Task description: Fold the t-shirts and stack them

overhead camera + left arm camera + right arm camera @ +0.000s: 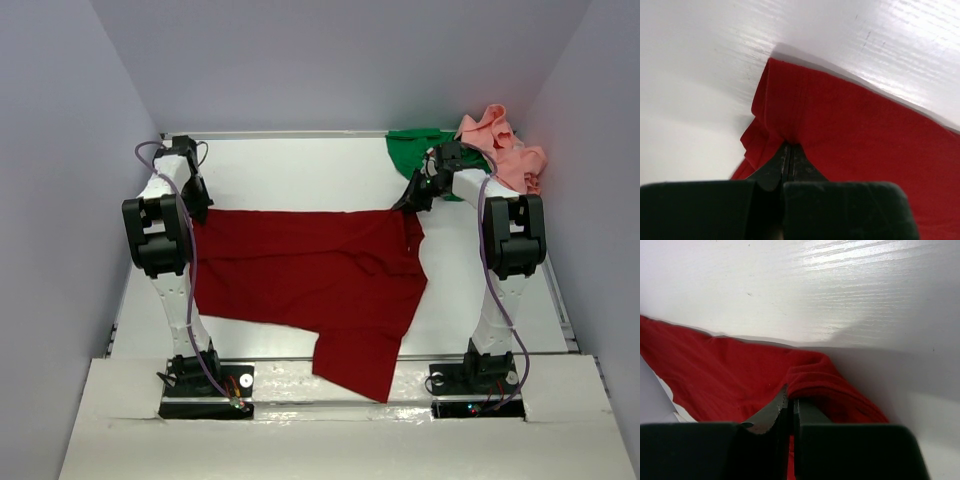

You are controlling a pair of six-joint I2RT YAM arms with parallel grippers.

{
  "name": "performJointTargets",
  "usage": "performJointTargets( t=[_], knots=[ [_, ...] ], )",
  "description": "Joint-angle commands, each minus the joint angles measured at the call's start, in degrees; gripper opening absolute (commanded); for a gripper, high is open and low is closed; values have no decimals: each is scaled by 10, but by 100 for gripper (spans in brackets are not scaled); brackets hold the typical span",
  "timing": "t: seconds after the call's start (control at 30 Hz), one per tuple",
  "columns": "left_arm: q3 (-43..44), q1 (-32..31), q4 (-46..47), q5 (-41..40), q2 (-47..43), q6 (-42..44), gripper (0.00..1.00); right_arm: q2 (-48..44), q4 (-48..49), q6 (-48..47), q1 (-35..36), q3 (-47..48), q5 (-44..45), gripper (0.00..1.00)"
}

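Observation:
The dark red t-shirt lies spread across the middle of the table, one part hanging over the near edge. My left gripper is shut on its far left corner; in the left wrist view the red cloth bunches at the fingertips. At the far right corner of the same shirt my right gripper pinches a fold, and the right wrist view shows red cloth caught between its fingertips. A bright green t-shirt and a salmon pink t-shirt lie crumpled at the far right corner.
White table with a raised rim, enclosed by pale walls on three sides. The arm bases stand at the near edge on either side of the hanging red cloth.

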Motion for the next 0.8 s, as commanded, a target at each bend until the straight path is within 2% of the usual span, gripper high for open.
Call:
performJointTargets(
  t=[0.0,0.17,0.77],
  knots=[
    [50,-2,13,-17,-29,-11,1,5,2,-5,2,31,2,0],
    [102,-6,13,-17,-11,-19,2,0,-1,-6,2,34,12,0],
    [135,-16,30,-15,45,-23,7,0,-4,2,2,73,67,0]
  ],
)
